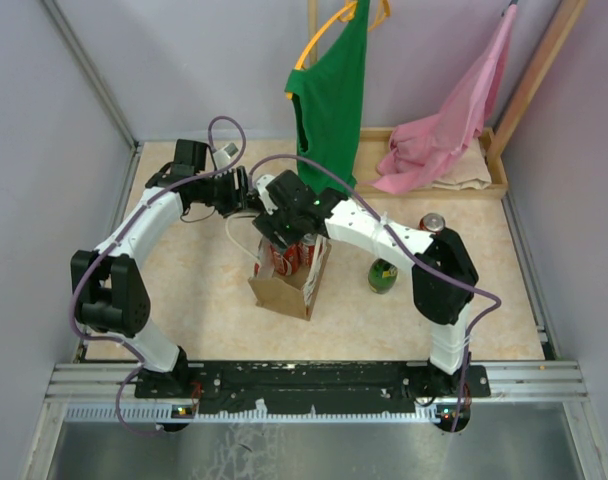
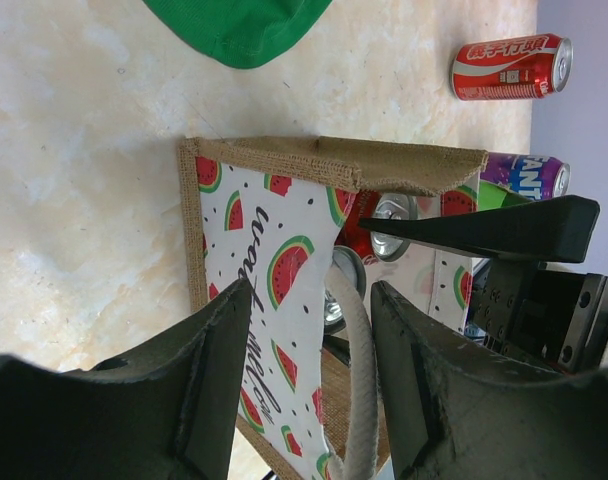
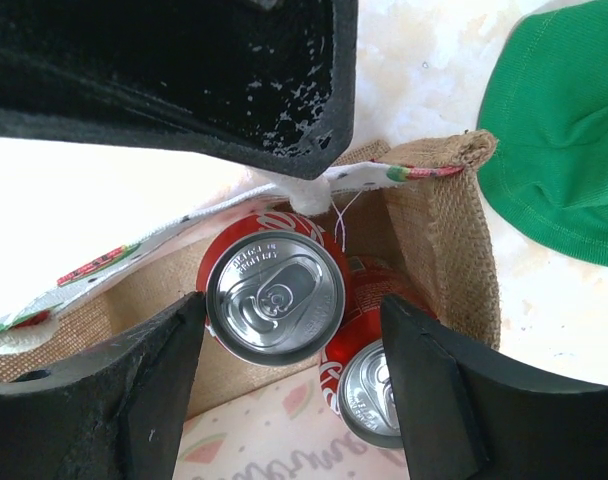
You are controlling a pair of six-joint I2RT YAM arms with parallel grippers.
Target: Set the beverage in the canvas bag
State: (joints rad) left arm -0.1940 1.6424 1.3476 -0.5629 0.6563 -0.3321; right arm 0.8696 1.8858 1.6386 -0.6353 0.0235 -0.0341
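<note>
The canvas bag (image 1: 284, 290) stands upright mid-table, tan burlap with a watermelon print on its outside. My right gripper (image 1: 284, 238) hangs over its mouth, jaws open (image 3: 294, 305). A red can (image 3: 274, 297) stands upright inside the bag between them, against the left finger and apart from the right one. A second red can (image 3: 369, 390) is beside it in the bag. My left gripper (image 2: 312, 300) is open at the bag's far side. The white rope handle (image 2: 359, 340) runs between its fingers, close to the right finger. It also shows in the top view (image 1: 252, 200).
A red can (image 1: 432, 222) and a green and purple can (image 1: 383, 275) stand on the table right of the bag; both show in the left wrist view (image 2: 511, 67) (image 2: 529, 175). A green shirt (image 1: 332, 100) and pink cloth (image 1: 444, 130) hang at the back over a wooden tray (image 1: 489, 185).
</note>
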